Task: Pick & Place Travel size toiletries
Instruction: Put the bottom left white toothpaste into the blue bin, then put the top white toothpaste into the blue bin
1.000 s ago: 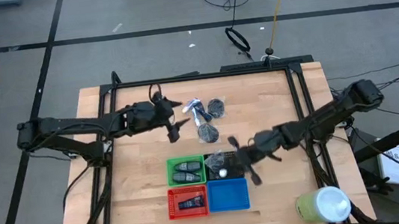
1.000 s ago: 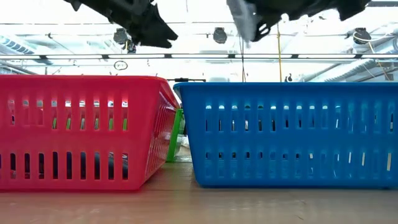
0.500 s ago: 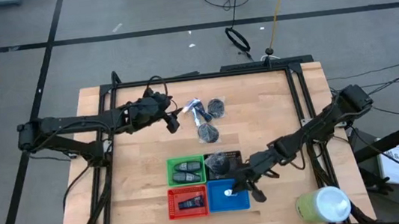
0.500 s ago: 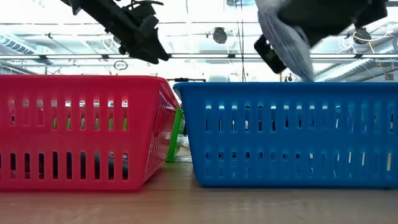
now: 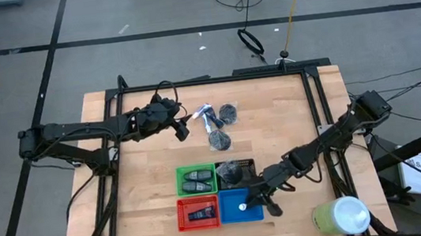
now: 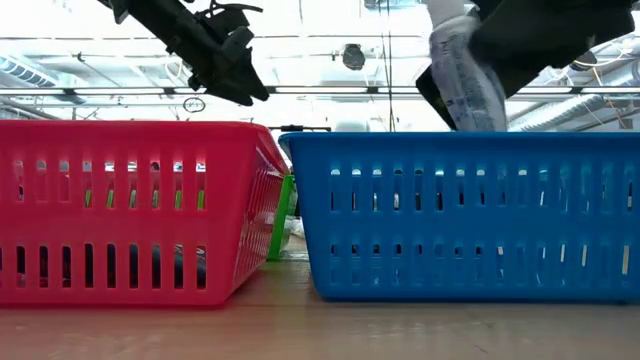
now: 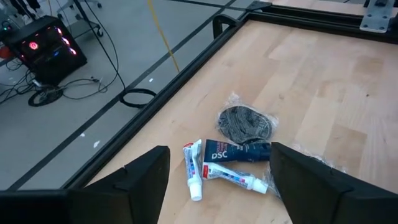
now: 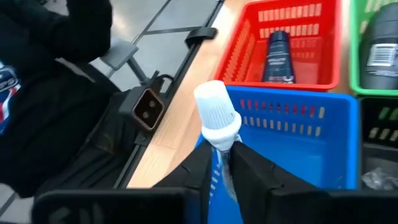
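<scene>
Your right gripper [image 5: 254, 203] hangs over the blue tray [image 5: 241, 211], near the table's front edge, pinching a white-and-blue tube [image 8: 217, 124] between its fingers. From above you see only the tube's pale cap against the blue; the right wrist view shows the fingers closed on the tube's body just below the white cap. That view also shows a dark blue tube [image 8: 278, 57] lying in the red tray [image 8: 289, 50] and a dark grey oval [image 8: 382, 46] in the green tray [image 5: 196, 179]. The low view shows the held tube [image 6: 462, 75] hanging upright above the blue tray's rim, not inside it.

Your left gripper [image 5: 181, 128] hovers with its jaws apart and nothing between them, near the table's back edge. Its wrist view shows what lies ahead of it: a mesh puff [image 7: 244, 121], a dark blue tube [image 7: 239, 150] touching it, and two white-and-blue tubes [image 7: 214, 173] just beside.

Compared with one second ago, your right gripper has moved from beside the black tray [image 5: 236, 171] to over the blue tray, and the left one has drawn back a little toward the back edge.
</scene>
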Controlling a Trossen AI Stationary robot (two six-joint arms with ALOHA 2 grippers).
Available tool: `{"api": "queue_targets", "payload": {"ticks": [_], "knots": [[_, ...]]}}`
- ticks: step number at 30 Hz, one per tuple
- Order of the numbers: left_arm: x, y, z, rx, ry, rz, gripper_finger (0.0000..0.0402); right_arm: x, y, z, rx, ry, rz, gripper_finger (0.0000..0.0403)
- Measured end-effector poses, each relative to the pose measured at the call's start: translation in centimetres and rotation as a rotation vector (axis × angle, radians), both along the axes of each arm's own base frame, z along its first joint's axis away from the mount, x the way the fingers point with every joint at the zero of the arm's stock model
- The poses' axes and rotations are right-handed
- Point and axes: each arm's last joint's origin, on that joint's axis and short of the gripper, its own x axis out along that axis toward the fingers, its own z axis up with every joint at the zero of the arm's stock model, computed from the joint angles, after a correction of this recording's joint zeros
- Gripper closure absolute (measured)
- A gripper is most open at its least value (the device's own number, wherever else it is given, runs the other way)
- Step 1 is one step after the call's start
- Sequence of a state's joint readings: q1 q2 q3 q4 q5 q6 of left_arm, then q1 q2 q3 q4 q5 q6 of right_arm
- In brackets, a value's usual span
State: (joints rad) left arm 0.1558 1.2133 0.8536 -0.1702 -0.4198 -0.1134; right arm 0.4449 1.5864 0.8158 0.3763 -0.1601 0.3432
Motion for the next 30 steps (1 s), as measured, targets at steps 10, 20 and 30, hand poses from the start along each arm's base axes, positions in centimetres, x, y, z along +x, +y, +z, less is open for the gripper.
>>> {"api": "queue_targets", "payload": {"ticks": [10,20,30], "knots": [[0.5,0.1,-0.6,-0.016,0.008,0.01,0.0138,0.0,0.0,0.0,-0.039,-0.029,0.025,0.0289],[1.8,0.3,-2.7,-0.03,0.087,0.011,0.0135,0.2,-0.9,1.4,-0.133,-0.177,0.059,0.0278],[2.4,0.4,-3.4,-0.054,0.077,0.028,0.0135,1.6,-5.7,2.5,-0.19,-0.24,-0.079,0.0288]]}}
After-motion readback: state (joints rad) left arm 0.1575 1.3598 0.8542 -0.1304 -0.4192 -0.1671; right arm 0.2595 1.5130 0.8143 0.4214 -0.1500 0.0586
